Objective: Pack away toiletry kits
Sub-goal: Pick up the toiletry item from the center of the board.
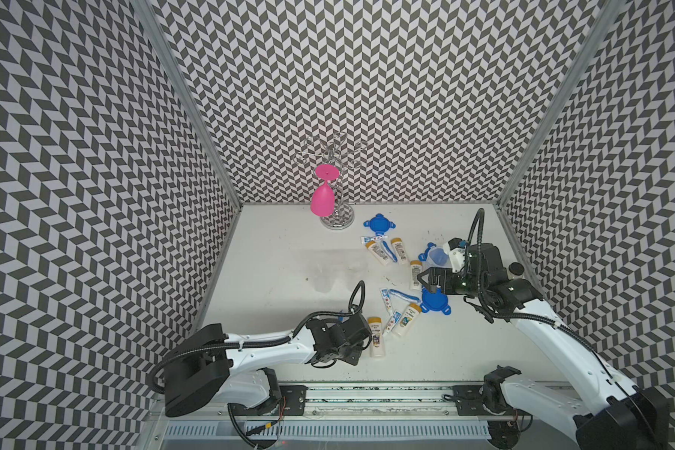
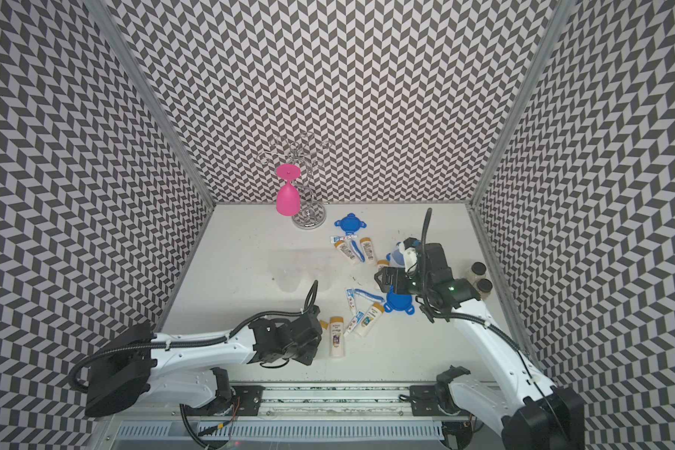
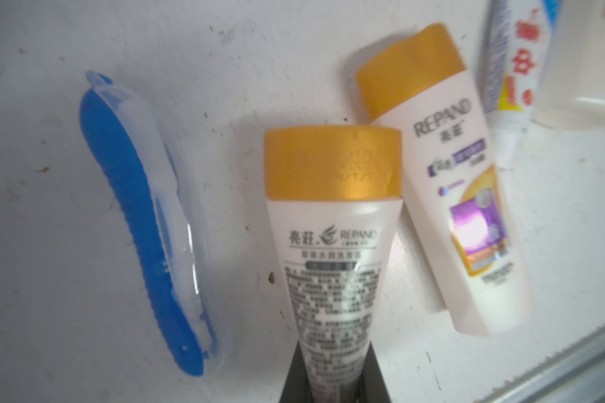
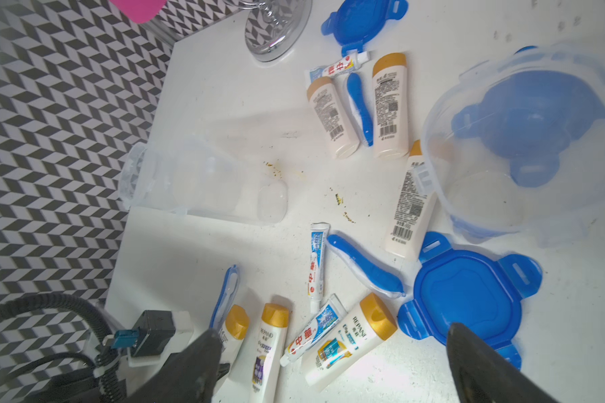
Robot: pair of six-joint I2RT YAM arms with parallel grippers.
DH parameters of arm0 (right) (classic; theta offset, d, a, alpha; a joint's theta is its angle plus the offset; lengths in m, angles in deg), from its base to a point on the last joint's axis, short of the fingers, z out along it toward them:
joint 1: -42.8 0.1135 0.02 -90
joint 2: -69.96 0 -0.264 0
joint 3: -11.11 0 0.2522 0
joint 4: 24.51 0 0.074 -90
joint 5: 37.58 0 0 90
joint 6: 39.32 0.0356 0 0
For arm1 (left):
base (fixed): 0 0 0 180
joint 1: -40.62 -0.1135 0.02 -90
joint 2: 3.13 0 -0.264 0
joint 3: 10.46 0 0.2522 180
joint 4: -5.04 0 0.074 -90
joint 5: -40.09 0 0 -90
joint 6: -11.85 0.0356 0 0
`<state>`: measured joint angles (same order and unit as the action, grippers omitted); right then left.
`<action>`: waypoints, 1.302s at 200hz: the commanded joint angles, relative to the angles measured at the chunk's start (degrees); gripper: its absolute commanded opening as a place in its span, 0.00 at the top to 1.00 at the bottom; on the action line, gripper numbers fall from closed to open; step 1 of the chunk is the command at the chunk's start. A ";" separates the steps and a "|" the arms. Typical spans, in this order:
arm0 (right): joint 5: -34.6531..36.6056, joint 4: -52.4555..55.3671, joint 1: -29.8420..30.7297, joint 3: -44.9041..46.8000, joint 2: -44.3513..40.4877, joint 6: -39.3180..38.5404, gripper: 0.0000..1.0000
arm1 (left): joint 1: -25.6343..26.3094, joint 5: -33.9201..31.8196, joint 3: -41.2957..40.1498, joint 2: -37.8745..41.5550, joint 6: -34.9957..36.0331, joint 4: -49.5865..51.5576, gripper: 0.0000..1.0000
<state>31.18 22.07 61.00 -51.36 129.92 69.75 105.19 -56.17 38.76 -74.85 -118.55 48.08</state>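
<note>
In both top views the left gripper [image 1: 365,331] works at 6 o'clock on the white table [image 1: 281,253]. The right gripper [image 1: 424,282] hangs at 3 o'clock, jaws spread and empty.

In the left wrist view the jaws pinch the base of a small white plastic bottle with a yellow-orange cap [image 3: 332,244]. It looks light, stiff and slick, so gripping across its flat sides seems safest.

In the right wrist view a lidless clear plastic jar [image 4: 503,216] sits beside the right gripper.

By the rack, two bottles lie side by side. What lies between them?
A blue toothbrush lies between the bottles, alongside both. The right wrist view shows it best; it also shows in both top views.
</note>
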 commanded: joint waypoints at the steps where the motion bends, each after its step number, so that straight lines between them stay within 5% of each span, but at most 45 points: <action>1: -12.68 -2.58 -0.09 0.51 -2.24 -1.88 0.01 | -2.06 2.13 1.32 7.02 3.49 -1.42 1.00; 57: -32.20 -9.41 3.78 2.65 -0.04 -2.65 0.02 | -4.66 7.57 2.33 15.18 10.65 -6.68 1.00; 99: -32.32 -15.79 14.16 1.40 7.00 -1.26 0.06 | -4.63 9.07 1.91 17.11 11.67 -10.78 1.00; 166: -36.95 -18.06 17.81 -3.36 17.40 -3.22 0.11 | -4.61 8.99 1.46 17.83 12.32 -14.14 1.00; 260: -36.66 -16.92 19.60 -6.46 21.59 -4.59 0.81 | -4.37 8.28 0.86 17.30 13.03 -15.74 1.00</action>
<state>-3.94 6.38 79.75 -55.89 150.95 67.91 100.73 -47.69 39.51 -57.72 -105.55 34.81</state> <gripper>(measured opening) 0.273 0.170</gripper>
